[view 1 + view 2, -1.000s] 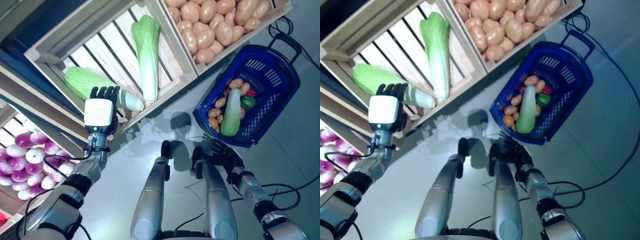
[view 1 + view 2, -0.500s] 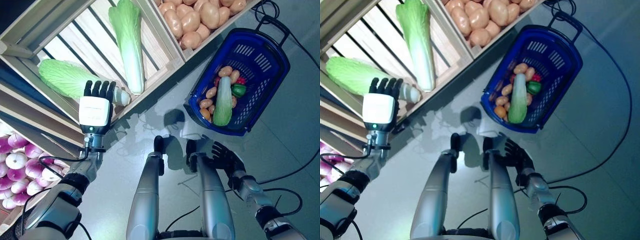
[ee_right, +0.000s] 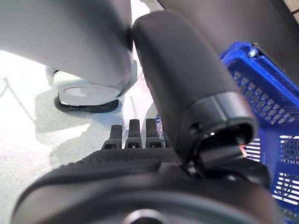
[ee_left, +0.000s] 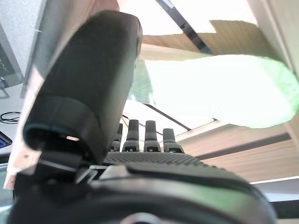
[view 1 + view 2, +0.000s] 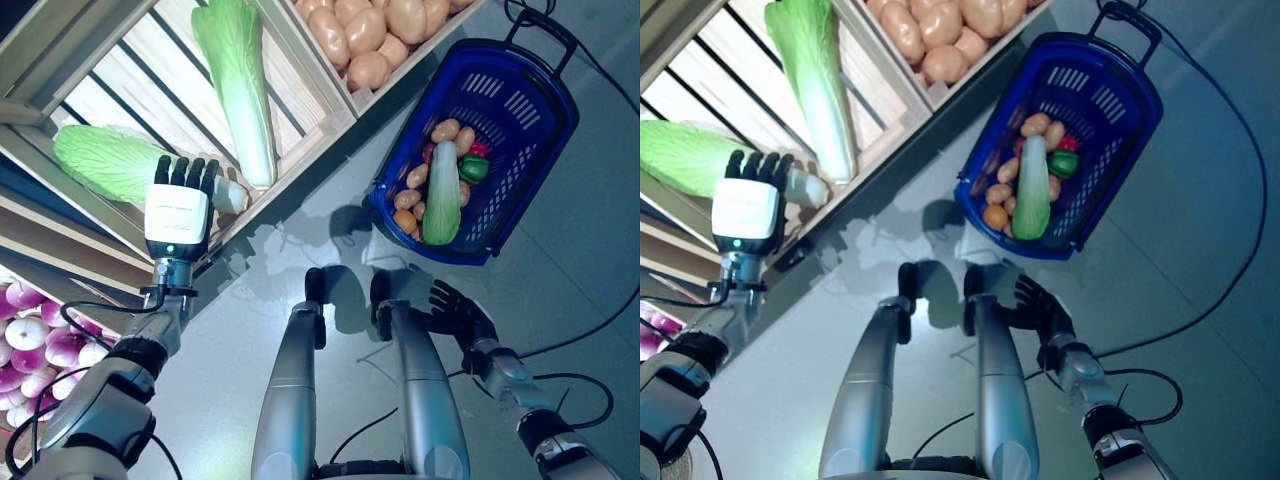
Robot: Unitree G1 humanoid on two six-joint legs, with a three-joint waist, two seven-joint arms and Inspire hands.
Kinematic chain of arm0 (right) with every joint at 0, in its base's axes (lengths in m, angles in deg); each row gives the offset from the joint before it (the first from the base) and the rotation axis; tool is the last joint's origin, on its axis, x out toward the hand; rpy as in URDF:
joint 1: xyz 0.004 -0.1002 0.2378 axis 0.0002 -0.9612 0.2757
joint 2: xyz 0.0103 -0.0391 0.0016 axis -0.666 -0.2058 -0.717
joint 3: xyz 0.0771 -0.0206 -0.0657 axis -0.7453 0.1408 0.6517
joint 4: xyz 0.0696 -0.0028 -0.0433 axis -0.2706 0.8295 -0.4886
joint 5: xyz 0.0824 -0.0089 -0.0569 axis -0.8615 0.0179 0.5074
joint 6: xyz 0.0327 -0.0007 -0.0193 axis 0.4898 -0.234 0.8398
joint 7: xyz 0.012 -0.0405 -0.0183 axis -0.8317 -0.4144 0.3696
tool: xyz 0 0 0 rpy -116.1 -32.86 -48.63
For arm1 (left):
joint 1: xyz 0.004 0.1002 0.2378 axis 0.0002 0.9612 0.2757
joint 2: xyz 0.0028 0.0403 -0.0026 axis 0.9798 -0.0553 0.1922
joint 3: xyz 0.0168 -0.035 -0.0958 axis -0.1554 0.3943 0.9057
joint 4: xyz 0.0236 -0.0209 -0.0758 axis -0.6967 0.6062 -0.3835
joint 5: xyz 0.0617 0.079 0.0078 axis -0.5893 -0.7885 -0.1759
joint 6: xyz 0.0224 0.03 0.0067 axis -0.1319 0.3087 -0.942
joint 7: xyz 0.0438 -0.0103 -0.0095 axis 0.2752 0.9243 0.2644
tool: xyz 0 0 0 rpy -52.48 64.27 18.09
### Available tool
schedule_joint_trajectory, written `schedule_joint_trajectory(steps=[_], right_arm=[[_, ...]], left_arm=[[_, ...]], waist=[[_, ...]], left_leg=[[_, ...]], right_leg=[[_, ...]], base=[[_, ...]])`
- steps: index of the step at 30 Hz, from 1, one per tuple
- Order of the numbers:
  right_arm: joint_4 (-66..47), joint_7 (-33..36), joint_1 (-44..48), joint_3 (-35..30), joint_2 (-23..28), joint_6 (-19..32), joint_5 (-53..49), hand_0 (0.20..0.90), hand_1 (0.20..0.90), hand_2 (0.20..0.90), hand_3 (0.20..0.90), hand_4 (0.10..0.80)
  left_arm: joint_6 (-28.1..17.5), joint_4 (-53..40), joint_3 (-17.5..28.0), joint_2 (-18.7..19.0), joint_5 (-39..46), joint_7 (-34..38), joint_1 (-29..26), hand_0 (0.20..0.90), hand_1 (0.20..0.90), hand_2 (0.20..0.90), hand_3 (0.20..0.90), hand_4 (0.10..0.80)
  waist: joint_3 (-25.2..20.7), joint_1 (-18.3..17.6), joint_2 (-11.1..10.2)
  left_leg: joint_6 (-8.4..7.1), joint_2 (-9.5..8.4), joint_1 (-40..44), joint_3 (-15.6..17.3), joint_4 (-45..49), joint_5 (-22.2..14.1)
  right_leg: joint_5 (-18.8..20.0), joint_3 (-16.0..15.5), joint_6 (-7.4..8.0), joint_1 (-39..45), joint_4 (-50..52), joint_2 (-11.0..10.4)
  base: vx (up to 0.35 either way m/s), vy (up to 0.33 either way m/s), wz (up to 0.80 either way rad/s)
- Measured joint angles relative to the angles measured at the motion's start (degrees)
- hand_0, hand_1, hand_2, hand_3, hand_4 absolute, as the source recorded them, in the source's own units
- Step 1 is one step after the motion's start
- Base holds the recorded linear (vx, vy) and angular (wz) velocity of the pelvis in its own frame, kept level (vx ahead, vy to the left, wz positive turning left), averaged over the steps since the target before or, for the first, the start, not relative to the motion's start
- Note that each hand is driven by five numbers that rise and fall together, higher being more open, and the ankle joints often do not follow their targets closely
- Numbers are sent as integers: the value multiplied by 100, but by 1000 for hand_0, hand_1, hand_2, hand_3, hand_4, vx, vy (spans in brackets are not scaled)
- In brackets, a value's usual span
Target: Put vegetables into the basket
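Slatted wooden crate (image 5: 300, 70), pale planks with dark gaps, holds two napa cabbages: one long cabbage (image 5: 235, 85) lying lengthwise, white-ribbed with crinkled green leaves, and a second cabbage (image 5: 115, 162) nearer the front rail, white stem end toward the crate's corner. Left hand (image 5: 178, 205), dark fingers straight and unclenched, white back cover, hovers at that second cabbage's stem end without gripping it; its wrist view shows the pale green leaf mass just past the fingertips. Adjoining crate: smooth tan potatoes (image 5: 370, 30), heaped. Lower shelf to the left: purple-and-white onions (image 5: 40, 345). Blue plastic basket (image 5: 535, 110), mesh-walled with a black handle, stands on the grey floor, well apart from the cabbages; it contains a long pale green vegetable, small potatoes and a green pepper. Right hand (image 5: 460, 312) hangs low beside the leg, fingers spread, empty. Compared with a second ago, the left hand sits closer over the stem end.
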Motion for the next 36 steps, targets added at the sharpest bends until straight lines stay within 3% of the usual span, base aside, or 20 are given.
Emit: schedule_joint_trajectory(steps=[8, 29, 30, 31, 32, 33, 36], right_arm=[[-50, 2, 47, -1, 48, -1, -3, 900, 900, 900, 900, 800], [-382, 81, -8, -17, 210, -3, -5, 900, 900, 900, 900, 800], [-389, 83, -9, -16, 208, -3, -5, 900, 900, 900, 900, 800], [-389, 84, -9, -16, 208, -3, -5, 900, 900, 900, 900, 800], [-389, 89, -10, -16, 209, -3, -6, 900, 900, 900, 900, 800], [-389, 98, -12, -15, 208, -3, -8, 900, 900, 900, 900, 800], [-390, 134, -10, -8, 208, -3, -9, 900, 900, 900, 900, 800]], left_arm=[[51, 131, -36, 92, 199, -198, -428, 900, 900, 900, 900, 800], [0, 297, 111, 72, 505, 154, -473, 900, 900, 900, 900, 800], [0, 292, 117, 65, 586, 154, -467, 592, 592, 592, 592, 595], [0, 292, 121, 64, 608, 155, -468, 507, 507, 507, 507, 538], [0, 289, 121, 67, 649, 174, -467, 356, 356, 356, 356, 438], [0, 287, 121, 67, 655, 199, -464, 300, 300, 300, 300, 400], [-1, 318, 120, 50, 694, 338, -464, 300, 300, 300, 300, 400]], waist=[[0, -67, 0], [0, -144, -152], [0, -146, -154], [0, -145, -154], [0, -145, -154], [0, -145, -154], [-1, -135, -156]], left_leg=[[6, 15, -148, 27, 23, -43], [23, 77, -932, -88, 659, -147], [22, 80, -932, -91, 650, -147], [21, 80, -931, -90, 643, -146], [18, 83, -929, -90, 634, -144], [18, 83, -929, -91, 633, -144], [17, 98, -928, -96, 619, -145]], right_leg=[[8, 40, 2, -152, -13, 19], [19, -71, -12, -765, 329, 88], [19, -72, -12, -765, 324, 90], [19, -72, -12, -765, 317, 90], [19, -73, -12, -764, 308, 94], [19, -73, -11, -764, 308, 95], [21, -75, -9, -762, 292, 112]], base=[[16, 28, -2], [-10, -5, 0], [0, 0, 0], [0, 0, 0], [0, 0, 0], [0, 0, 0], [0, -13, 0]])
